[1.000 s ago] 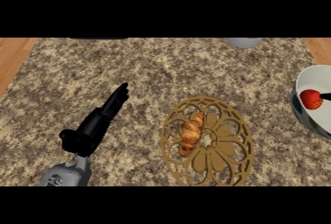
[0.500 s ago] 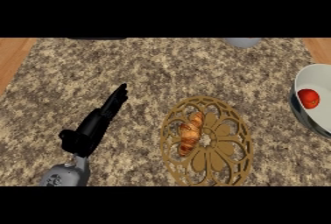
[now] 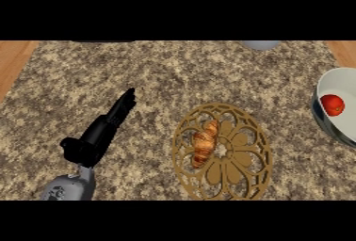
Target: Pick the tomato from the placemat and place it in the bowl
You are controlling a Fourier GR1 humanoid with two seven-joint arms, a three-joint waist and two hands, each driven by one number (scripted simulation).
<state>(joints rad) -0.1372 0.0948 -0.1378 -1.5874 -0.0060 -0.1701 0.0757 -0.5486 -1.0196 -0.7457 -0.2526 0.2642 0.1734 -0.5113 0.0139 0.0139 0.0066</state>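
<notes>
counter (image 3: 173, 70) speckled, edged in wood | placemat (image 3: 221, 151) kept central, croissant (image 3: 204, 143) left on it | bowl (image 3: 332, 134) at right edge | left hand (image 3: 104, 131) laid flat, fingers straight, nothing held | tomato (image 3: 333, 104) seen inside bowl, placing judged done

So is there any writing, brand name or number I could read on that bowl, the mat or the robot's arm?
None: no readable words, labels or numbers show anywhere, only a blurred dark logo-like mark on the grey forearm.
The white bowl holding the tomato is plain.
The placemat has only a cut-out flower pattern, with a croissant on it.
The left hand is plain black, no markings.
</notes>
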